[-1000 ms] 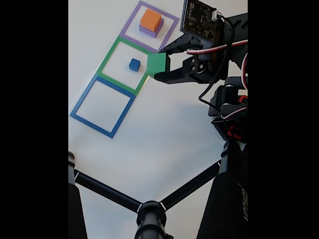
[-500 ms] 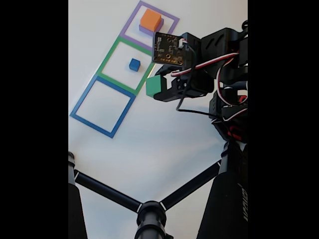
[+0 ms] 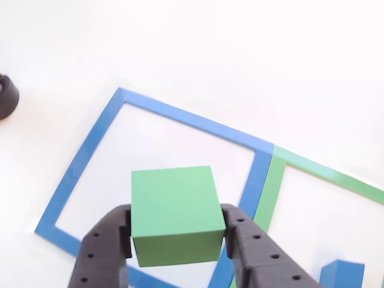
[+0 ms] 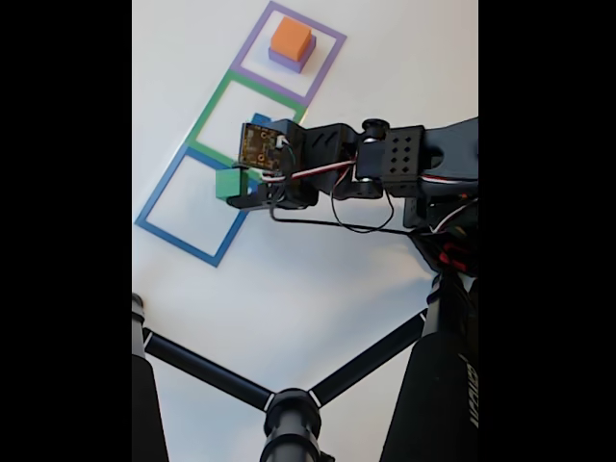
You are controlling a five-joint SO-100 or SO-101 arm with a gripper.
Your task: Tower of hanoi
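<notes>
At the far purple tape square (image 4: 332, 40) the purple block (image 4: 288, 60) sits with the orange block (image 4: 292, 38) on top, undisturbed, while the gripper (image 3: 176, 231) clamps the green block (image 3: 174, 213) above the blue tape square (image 3: 90, 146), and the blue cube (image 3: 342, 273) waits in the green tape square (image 3: 318, 170).

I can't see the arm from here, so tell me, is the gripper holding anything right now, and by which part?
Yes. The gripper holds the green block, its fingers clamped on two opposite side faces.

The arm reaches left in the fixed view; gripper (image 3: 174, 237) fingers (image 3: 105, 252) clamp the green block (image 3: 174, 213).
</notes>
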